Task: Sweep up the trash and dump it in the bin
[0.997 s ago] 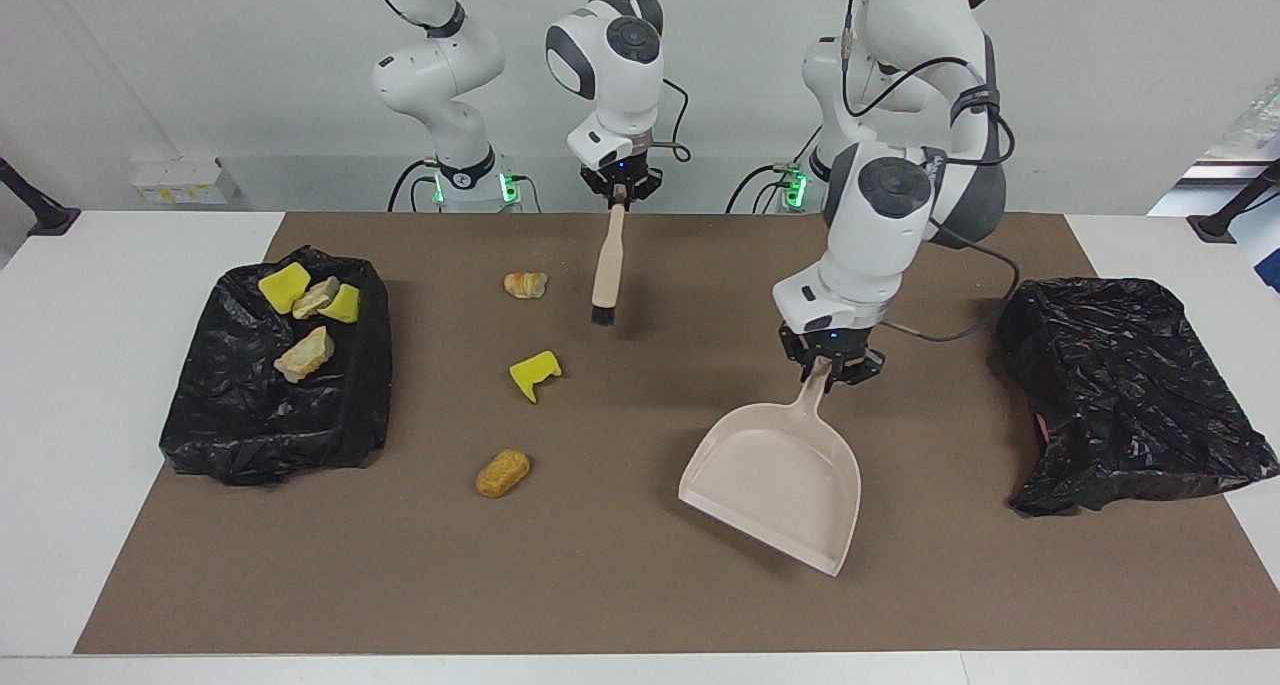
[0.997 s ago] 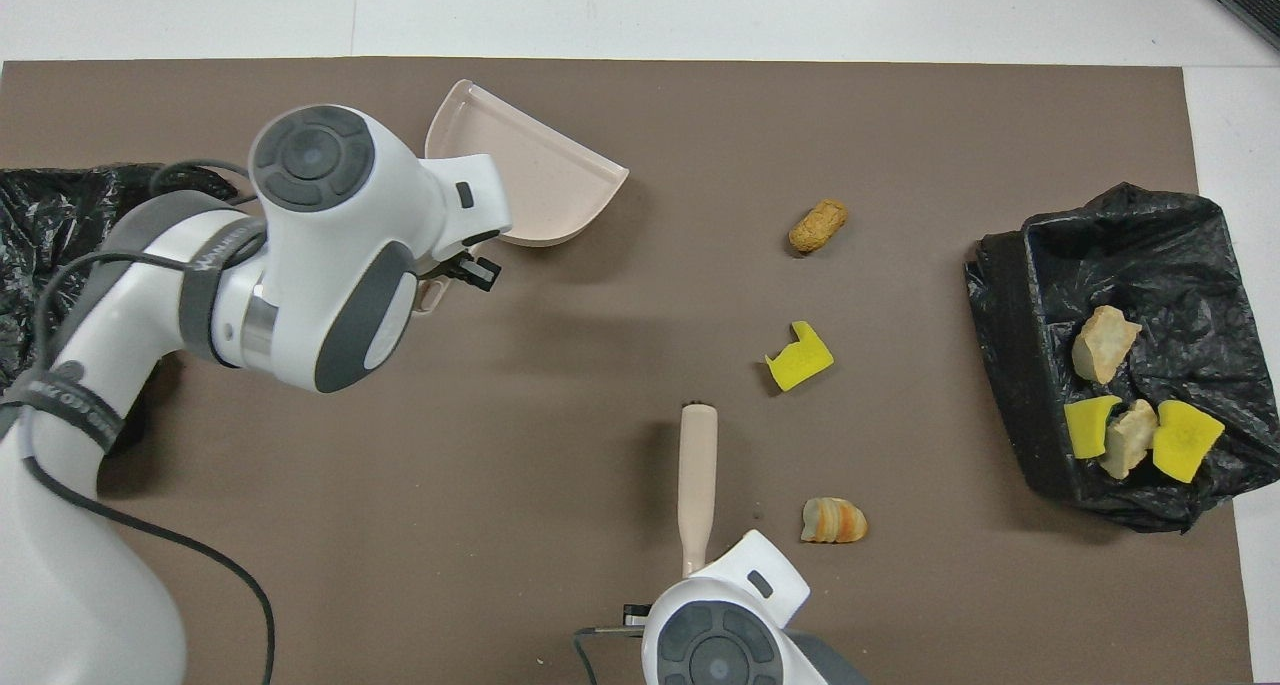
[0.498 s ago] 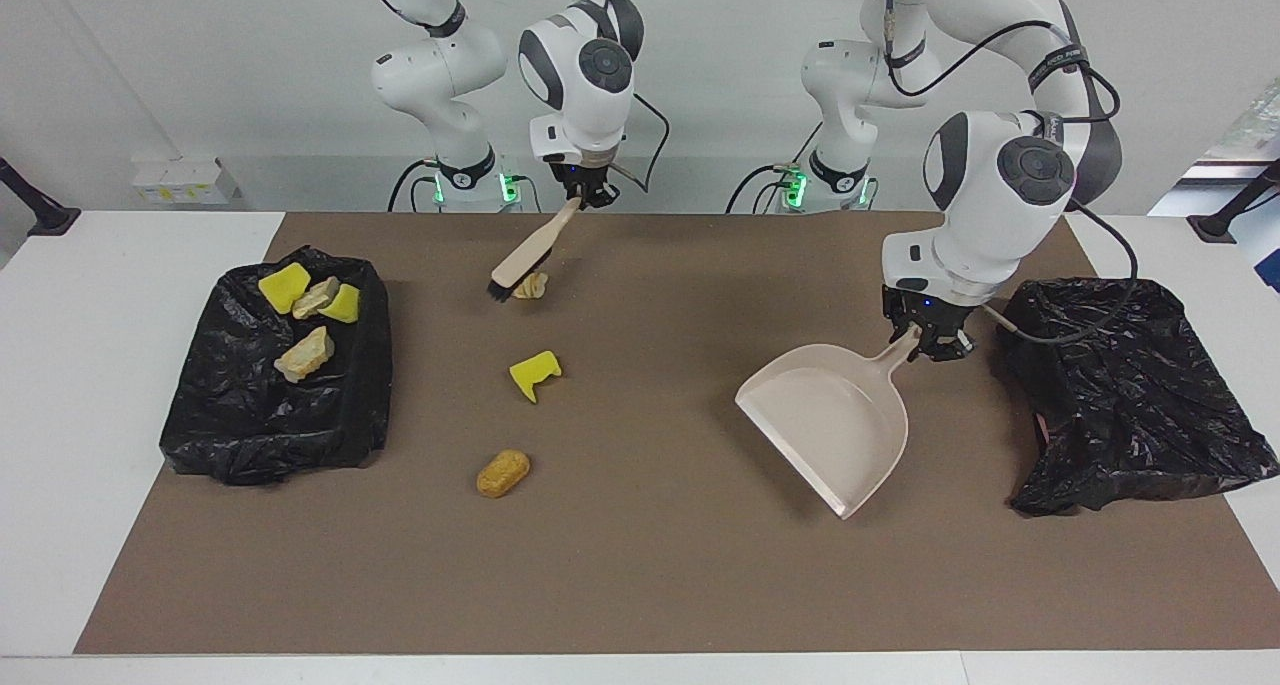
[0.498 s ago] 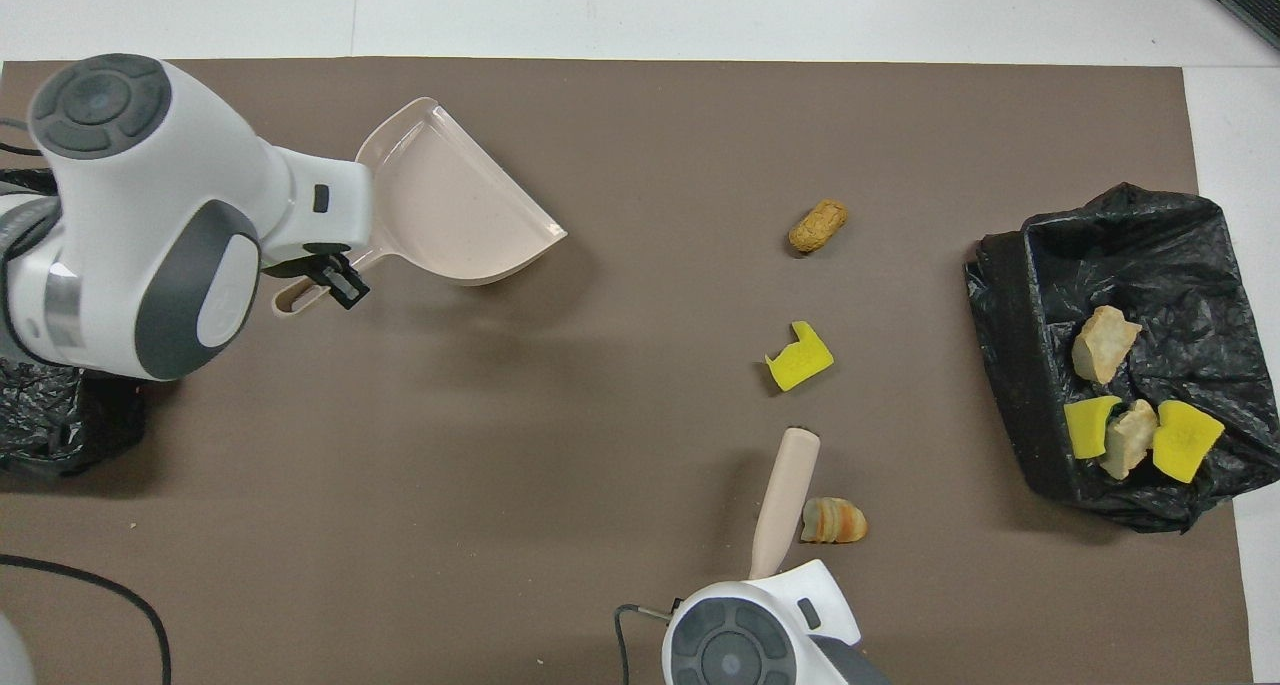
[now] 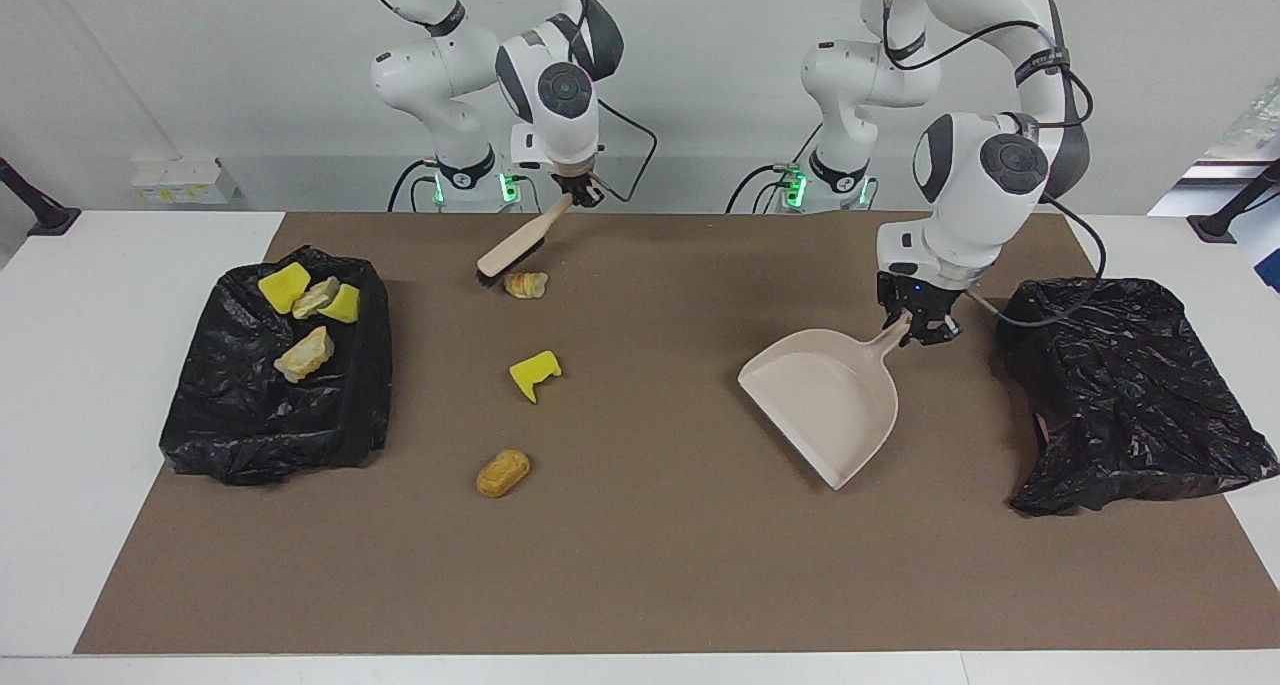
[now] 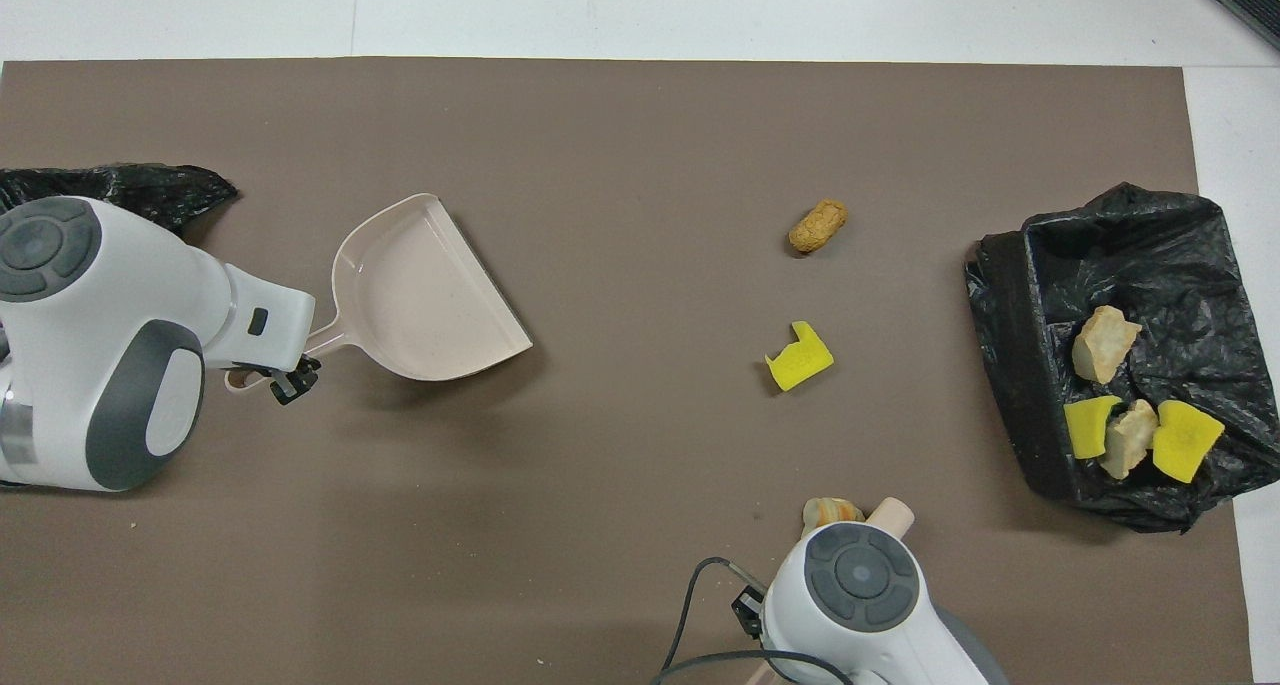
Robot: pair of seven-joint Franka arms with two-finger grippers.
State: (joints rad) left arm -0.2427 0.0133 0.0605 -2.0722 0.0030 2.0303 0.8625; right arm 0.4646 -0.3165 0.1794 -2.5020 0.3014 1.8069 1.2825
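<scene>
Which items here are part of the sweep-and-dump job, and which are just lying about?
Part of the job:
- brush, held in right pincer
- dustpan, held in left pincer
- three loose trash pieces
- lined bin, four trash pieces inside

Lying about:
- crumpled black bag
- brown mat

White wall (image 5: 200,65), white table (image 5: 100,365)
</scene>
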